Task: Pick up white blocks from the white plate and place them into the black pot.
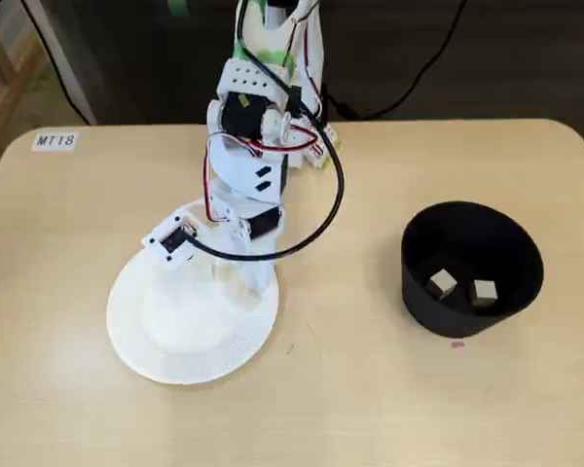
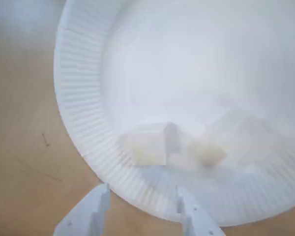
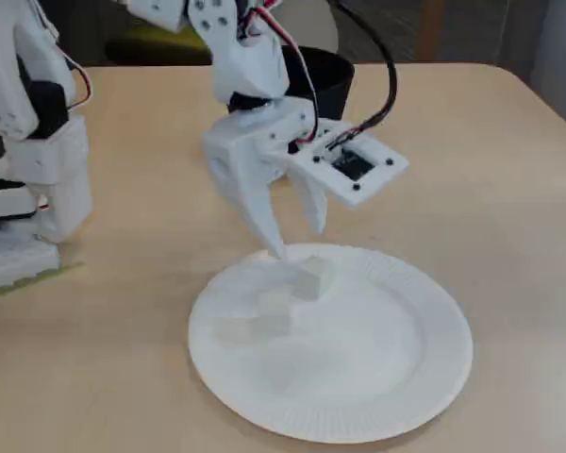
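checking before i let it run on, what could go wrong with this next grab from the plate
The open gripper hangs at the white plate's near rim, and the white blocks lie close together: closing may catch two or knock one aside. A fingertip could also press the rim and tip the light plate.

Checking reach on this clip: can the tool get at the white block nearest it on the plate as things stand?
Probably yes. The tool hangs open just above the white plate, its fingertips right by the nearest white block. Nothing stands between them; the other blocks lie off to one side.
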{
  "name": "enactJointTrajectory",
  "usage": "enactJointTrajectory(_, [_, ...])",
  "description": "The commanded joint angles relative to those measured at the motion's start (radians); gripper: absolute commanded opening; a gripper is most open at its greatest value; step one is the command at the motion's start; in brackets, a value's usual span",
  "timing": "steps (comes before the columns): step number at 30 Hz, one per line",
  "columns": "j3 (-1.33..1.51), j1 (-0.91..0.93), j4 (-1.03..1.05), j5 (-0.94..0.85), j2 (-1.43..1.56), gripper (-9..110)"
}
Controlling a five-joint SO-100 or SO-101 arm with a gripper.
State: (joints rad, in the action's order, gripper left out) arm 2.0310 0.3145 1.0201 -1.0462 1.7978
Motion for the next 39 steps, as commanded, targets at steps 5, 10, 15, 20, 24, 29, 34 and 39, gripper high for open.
enactJointTrajectory(5, [-0.032,0.031,-0.02,-0.023,-0.025,27])
enactJointTrajectory(10, [-0.032,0.021,-0.048,-0.037,-0.051,31])
enactJointTrajectory(15, [-0.032,0.031,-0.081,-0.046,-0.077,29])
enactJointTrajectory(20, [-0.037,0.034,-0.13,-0.057,-0.115,26])
enactJointTrajectory(24, [-0.043,0.029,-0.16,-0.067,-0.146,24])
enactJointTrajectory(29, [-0.061,0.012,-0.179,-0.083,-0.183,21])
enactJointTrajectory(34, [-0.066,-0.012,-0.206,-0.086,-0.201,15])
enactJointTrajectory(39, [-0.072,-0.02,-0.216,-0.078,-0.216,7])
